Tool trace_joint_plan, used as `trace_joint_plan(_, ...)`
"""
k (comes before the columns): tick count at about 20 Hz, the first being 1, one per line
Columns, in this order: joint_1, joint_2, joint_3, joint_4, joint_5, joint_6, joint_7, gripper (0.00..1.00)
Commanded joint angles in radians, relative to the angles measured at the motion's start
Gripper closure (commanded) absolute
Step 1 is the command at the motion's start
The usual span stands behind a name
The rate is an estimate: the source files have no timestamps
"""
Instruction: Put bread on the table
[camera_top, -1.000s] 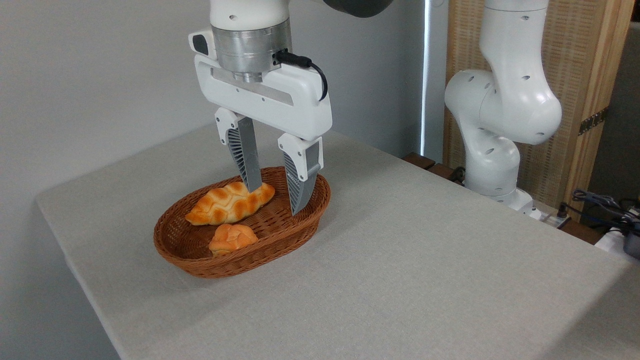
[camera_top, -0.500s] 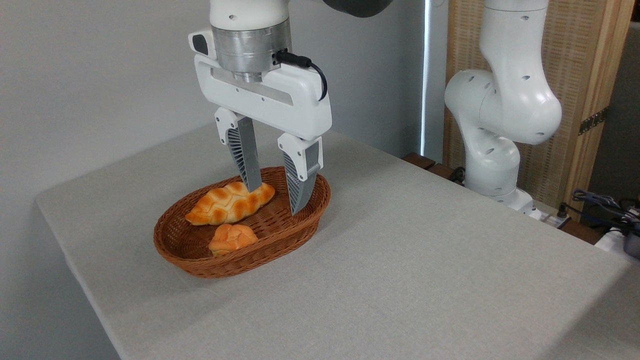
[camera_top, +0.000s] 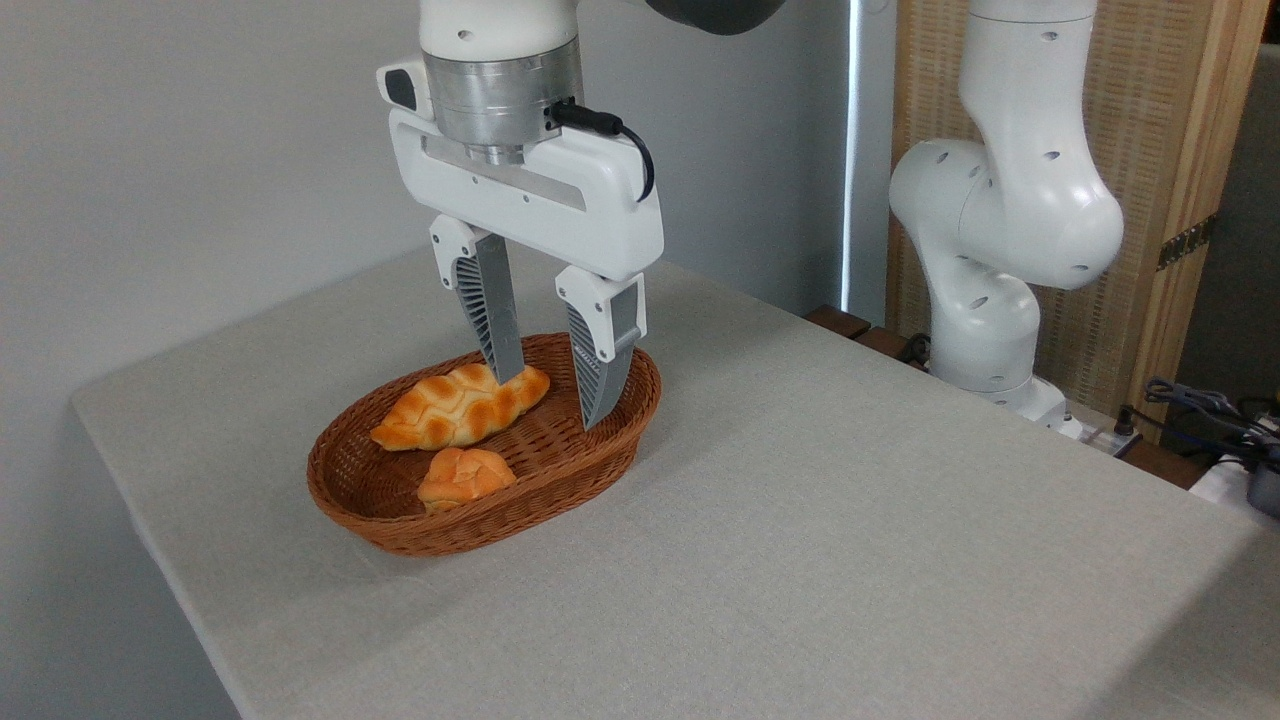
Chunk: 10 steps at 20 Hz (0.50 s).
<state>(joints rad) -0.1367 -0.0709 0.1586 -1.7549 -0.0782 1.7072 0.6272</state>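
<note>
The bread (camera_top: 465, 474), a small knotted golden-orange roll, lies at the near side of a brown wicker basket (camera_top: 400, 530) on the grey table (camera_top: 850, 520). My gripper (camera_top: 553, 398) hangs open over the basket's right half, fingers pointing down. Its left finger (camera_top: 495, 325) stands at the right end of a longer braided loaf (camera_top: 460, 406); its right finger (camera_top: 600, 365) is over the basket's inner right side. Nothing is held between them. The roll is below and to the left of the fingertips, apart from them.
The arm's white base (camera_top: 1000, 300) stands beyond the table's far right edge, with cables (camera_top: 1200, 405) beside it. A wooden screen (camera_top: 1150, 150) rises behind. Bare grey cloth spreads to the right and front of the basket.
</note>
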Motion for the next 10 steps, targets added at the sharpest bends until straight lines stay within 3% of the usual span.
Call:
trace_joint_plan(1, -0.008, -0.006, 0.006, 0.011, 0.008, -0.043, 0.025, 0.00)
trace_joint_plan(10, -0.018, 0.017, -0.002, 0.000, 0.008, -0.021, 0.025, 0.00)
